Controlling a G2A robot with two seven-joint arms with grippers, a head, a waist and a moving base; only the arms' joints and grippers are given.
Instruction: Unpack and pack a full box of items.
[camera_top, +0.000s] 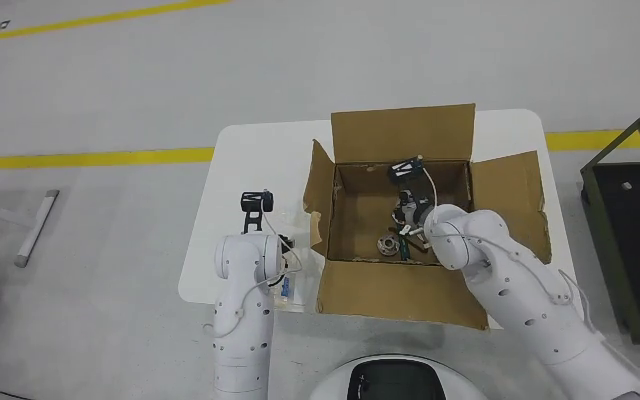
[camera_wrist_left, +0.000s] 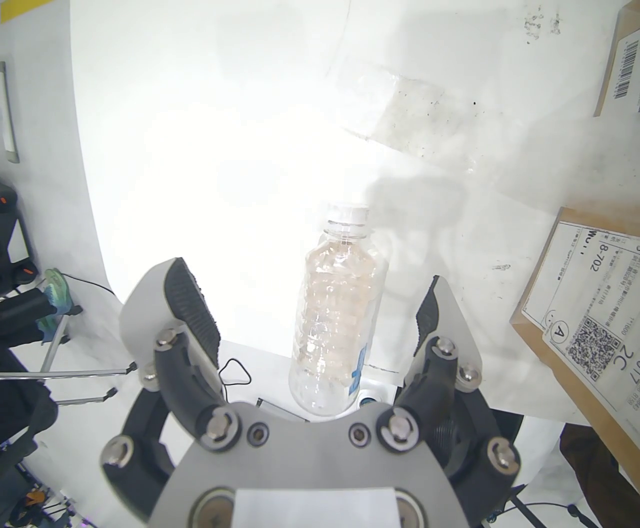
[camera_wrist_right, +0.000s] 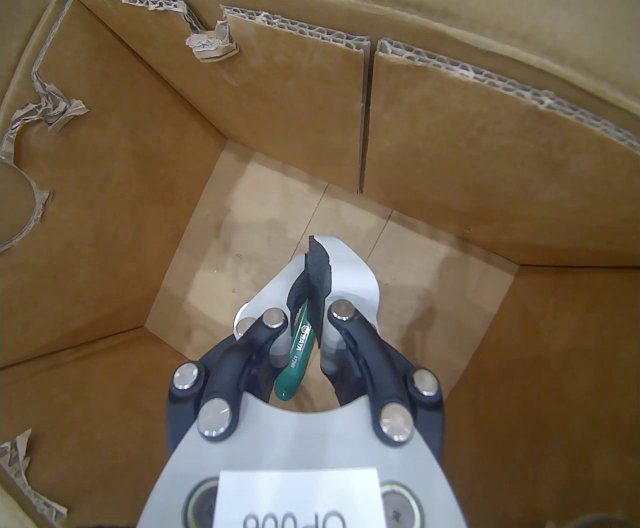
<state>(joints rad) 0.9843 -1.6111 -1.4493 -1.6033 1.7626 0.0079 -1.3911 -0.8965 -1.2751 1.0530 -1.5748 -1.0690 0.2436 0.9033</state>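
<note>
The left gripper (camera_wrist_left: 311, 295) hangs over the table (camera_wrist_left: 210, 150), fingers spread wide either side of a bottle (camera_wrist_left: 336, 320), clear of it; the right gripper (camera_wrist_right: 311, 276), inside the box (camera_wrist_right: 450, 175), pinches a green tool (camera_wrist_right: 295, 361).

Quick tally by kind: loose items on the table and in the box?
Plastic bottle: 1
Green-handled tool: 1
Round metal part: 1
Clear plastic bag: 1
Total: 4
</note>
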